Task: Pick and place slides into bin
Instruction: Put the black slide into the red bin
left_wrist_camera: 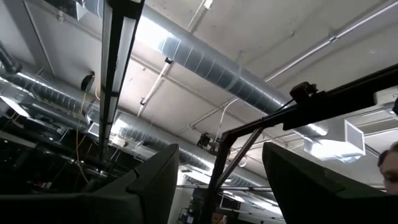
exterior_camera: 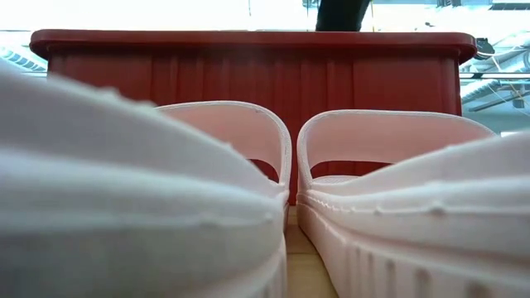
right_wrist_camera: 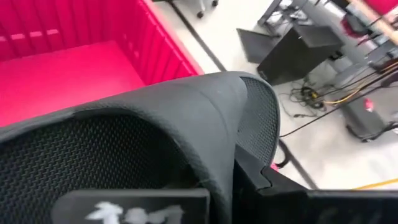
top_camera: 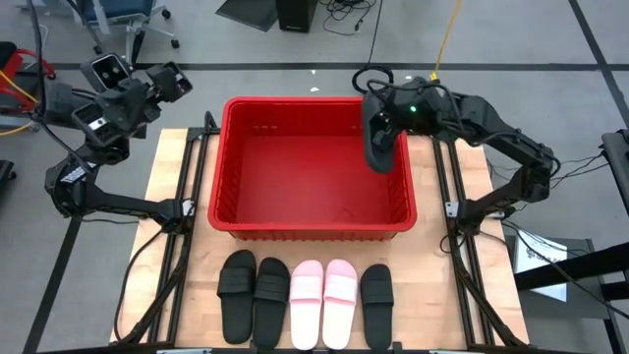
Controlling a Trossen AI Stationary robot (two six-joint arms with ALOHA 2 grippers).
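Slides, five of them (top_camera: pixel 305 300), lie in a row before the red bin (top_camera: pixel 236 221) from above; no readable writing. The right gripper (top_camera: pixel 378 123), pinched on a sixth black slide (top_camera: pixel 378 147), holds it over the bin's right wall. The left gripper (top_camera: pixel 162 84), fingers spread, waits off-table. Low down, two pale slides (exterior_camera: pixel 248 132) face the bin. Right wrist: textured black sole (right_wrist_camera: pixel 112 149), white mark illegible.
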